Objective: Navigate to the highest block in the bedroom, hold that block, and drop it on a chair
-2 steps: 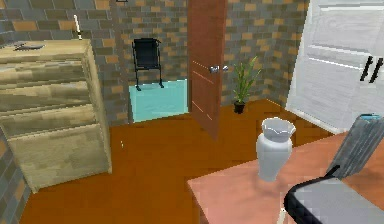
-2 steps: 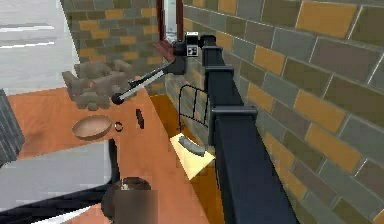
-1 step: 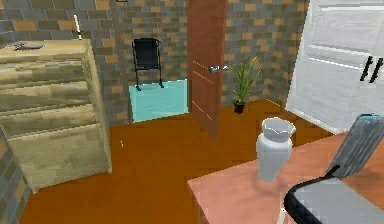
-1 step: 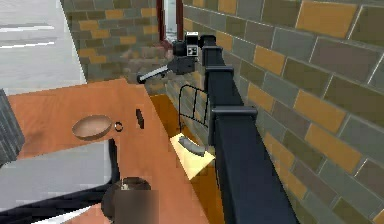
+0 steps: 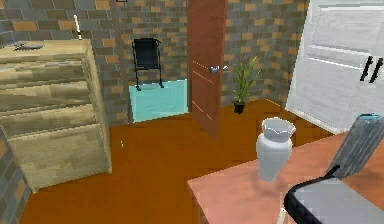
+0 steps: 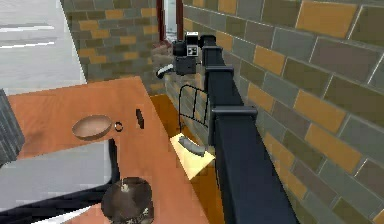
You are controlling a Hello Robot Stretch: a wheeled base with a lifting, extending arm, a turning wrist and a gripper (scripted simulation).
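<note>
Forward view first. A pale wooden dresser stands at the left, and on its top lie a dark flat thing and a thin pale stick. Both are too small for me to name. I judge that top the likeliest high perch for the block, but I cannot say that either shape is it. Past the open brown door, through the doorway, a black chair stands against the brick. At the lower right is a reddish table carrying a white vase and a grey laptop.

Now the arm side view. The arm runs up along the brick wall to its two white squares, with the gripper just left of them. I cannot tell whether the fingers are apart or together, nor whether they hold anything.

Nearer me than the gripper, between the table edge and the arm, stands a wire-backed chair. On its tan seat lies a grey oblong, with its long axis slanting from upper left to lower right. I cannot name it. On the table sits a shallow bowl.

My call is that the move turns on this: the fingers sit farther out than that seat, while the dresser lies off toward the front, well apart from them.

I can read no lettering anywhere, and the squares' black marks are not words.
</note>
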